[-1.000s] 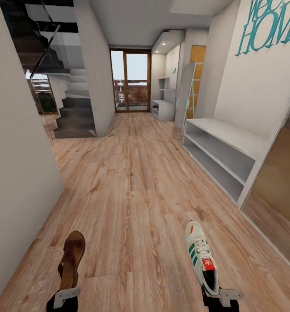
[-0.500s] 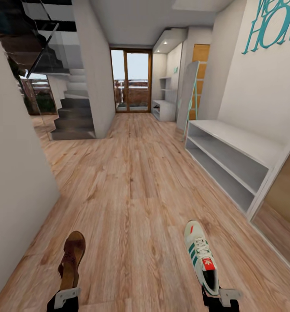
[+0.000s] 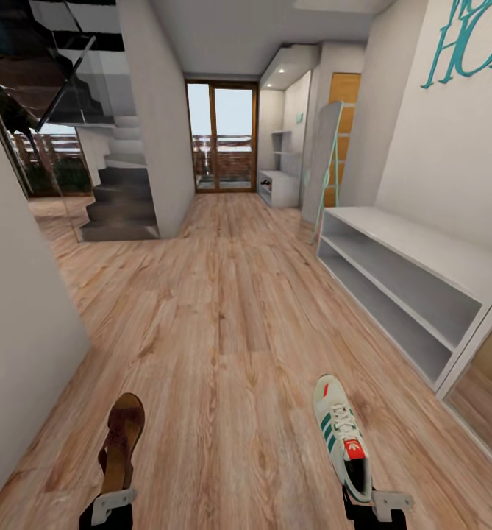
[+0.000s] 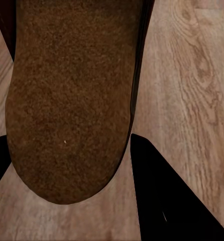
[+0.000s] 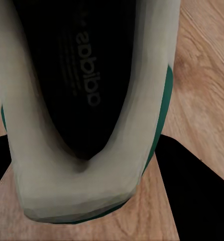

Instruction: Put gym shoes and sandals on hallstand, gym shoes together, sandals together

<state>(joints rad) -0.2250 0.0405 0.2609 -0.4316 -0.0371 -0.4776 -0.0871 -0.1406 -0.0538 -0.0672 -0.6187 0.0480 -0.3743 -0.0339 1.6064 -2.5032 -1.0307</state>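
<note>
A brown sandal (image 3: 120, 440) is held toe-forward over the corridor floor (image 3: 231, 309), with my left gripper (image 3: 112, 506) shut on its heel end. In the left wrist view its dark-brown footbed (image 4: 72, 95) lies between the black fingers (image 4: 164, 201). My right gripper (image 3: 374, 506) is shut on the heel of a white gym shoe (image 3: 340, 434) with green stripes. The right wrist view looks into the shoe's dark inside (image 5: 87, 85) between the fingers (image 5: 200, 193). The hallstand (image 3: 279, 188), pale grey with stepped wall shelves, stands far down the corridor by the glass door.
A long white bench (image 3: 415, 254) with two open shelves runs along the right wall, with a leaning mirror (image 3: 323, 158) beyond it. A wall corner (image 3: 25, 316) juts in at the left. Stairs (image 3: 120, 195) rise at the far left. A glass door (image 3: 222, 136) closes the corridor's end.
The whole view has shifted: the white bench and the left wall corner sit nearer and lower in the picture. The sandal and the gym shoe stay in the same place in my grippers.
</note>
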